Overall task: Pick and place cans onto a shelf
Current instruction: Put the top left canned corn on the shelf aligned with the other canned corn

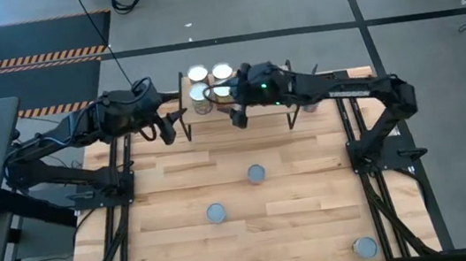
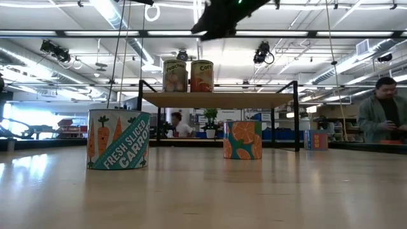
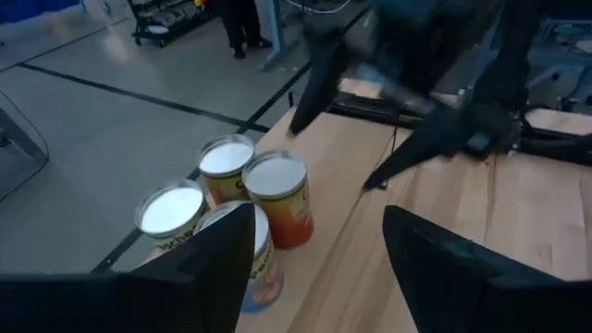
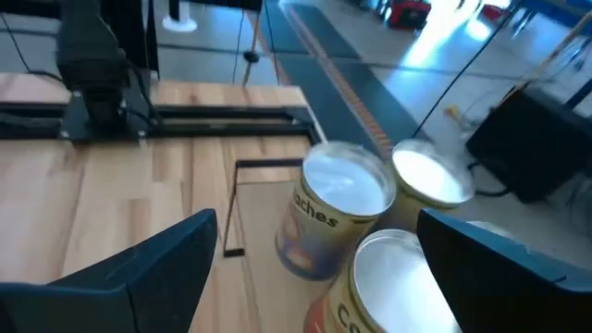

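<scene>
Four cans (image 1: 210, 85) stood bunched at the left end of the shelf (image 1: 266, 113), a light-wood board on thin black legs at the far edge of the worktop (image 1: 298, 221). Both arms reached over that shelf. The right claw (image 1: 239, 118) hung just beside the cluster on its right side, fingers spread apart and holding nothing; its wrist camera looked down past those fingers at a tin lettered "Peaches" (image 4: 335, 217) with two more white-topped tins touching it. The left claw (image 1: 166, 130) hovered off the shelf's left end, partly open and empty, and its own camera showed the four tins (image 3: 250, 199) packed against one another. Three other cans stood well apart on the open worktop: one near the middle (image 1: 256, 174), one nearer the front (image 1: 215, 212), and one by the front right corner (image 1: 365, 246). From table height a carrot tin (image 2: 118, 138) and an orange-patterned tin (image 2: 242, 139) stood upright on the worktop. Something small sat just past the shelf's right end (image 1: 309, 103), possibly another can, though the arm hid most of it. A person (image 2: 383, 119) stood in the room behind
</scene>
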Available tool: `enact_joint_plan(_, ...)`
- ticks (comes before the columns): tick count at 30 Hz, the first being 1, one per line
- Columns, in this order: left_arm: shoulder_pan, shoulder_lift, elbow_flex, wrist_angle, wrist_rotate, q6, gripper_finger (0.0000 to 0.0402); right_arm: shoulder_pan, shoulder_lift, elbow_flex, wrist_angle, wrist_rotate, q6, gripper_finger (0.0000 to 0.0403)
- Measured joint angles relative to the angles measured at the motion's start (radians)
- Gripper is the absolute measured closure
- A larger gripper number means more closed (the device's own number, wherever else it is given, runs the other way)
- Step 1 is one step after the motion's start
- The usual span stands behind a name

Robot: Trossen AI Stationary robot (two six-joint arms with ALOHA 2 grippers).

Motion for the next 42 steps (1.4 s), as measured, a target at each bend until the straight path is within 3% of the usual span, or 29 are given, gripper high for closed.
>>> enact_joint_plan(10, 0.000, 0.000, 0.000, 0.000, 0.000, -0.001, 0.0159, -0.075, 0.082, 0.021, -0.038, -0.033, 0.016, 0.0026)
enact_joint_plan(16, 0.000, 0.000, 0.000, -0.001, 0.000, 0.000, 0.0159, -0.077, 0.080, 0.022, -0.099, -0.075, 0.035, 0.0029)
enact_joint_plan(42, 0.000, 0.000, 0.000, -0.023, 0.000, 0.002, 0.0159, -0.061, 0.079, 0.022, -0.130, -0.068, 0.067, 0.0029)
